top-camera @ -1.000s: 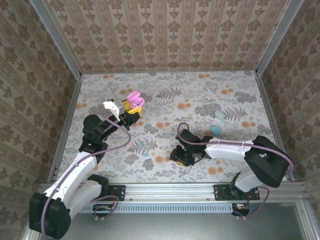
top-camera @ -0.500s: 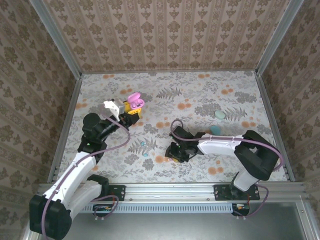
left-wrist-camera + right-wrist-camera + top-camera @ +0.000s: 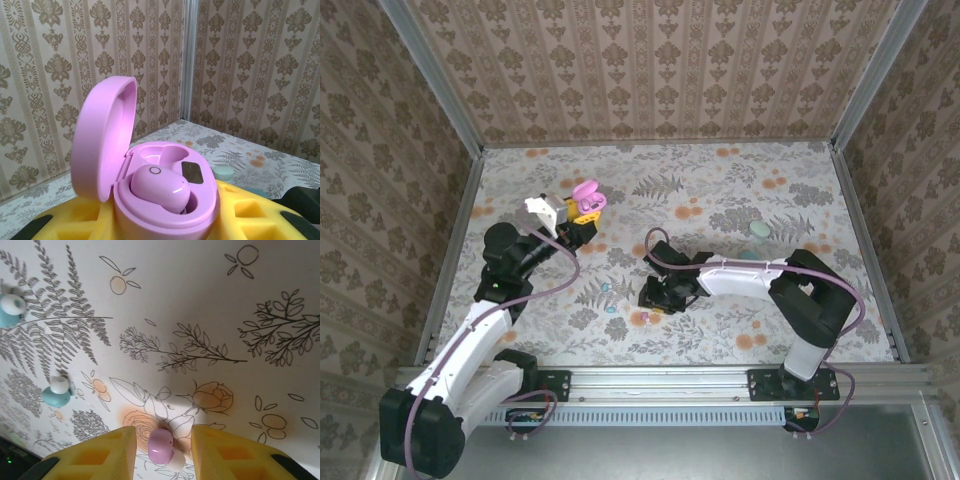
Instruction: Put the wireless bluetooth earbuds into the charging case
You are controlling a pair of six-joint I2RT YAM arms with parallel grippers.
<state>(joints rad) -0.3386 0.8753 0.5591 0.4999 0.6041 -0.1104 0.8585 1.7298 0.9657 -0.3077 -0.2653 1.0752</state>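
My left gripper (image 3: 582,214) (image 3: 165,222) is shut on a pink charging case (image 3: 587,196) (image 3: 167,202), held above the mat at the back left. Its lid (image 3: 102,145) stands open. One pink earbud (image 3: 159,187) sits in the near socket, and the far socket (image 3: 170,151) is empty. A second pink earbud (image 3: 643,318) (image 3: 160,446) lies on the mat. My right gripper (image 3: 656,298) (image 3: 162,440) is low over it, open. Its yellow fingers (image 3: 112,452) stand on either side, with a gap to the bud on each side.
Two blue earbuds (image 3: 11,310) (image 3: 56,392) lie on the mat left of the right gripper, also in the top view (image 3: 606,287) (image 3: 611,308). A mint case (image 3: 760,230) (image 3: 222,172) lies shut at the back right. Wallpapered walls enclose the table.
My right arm has swung left across the mat and now has its fingers around the pink earbud, with the jaws a little narrower. The left gripper and case have barely shifted.
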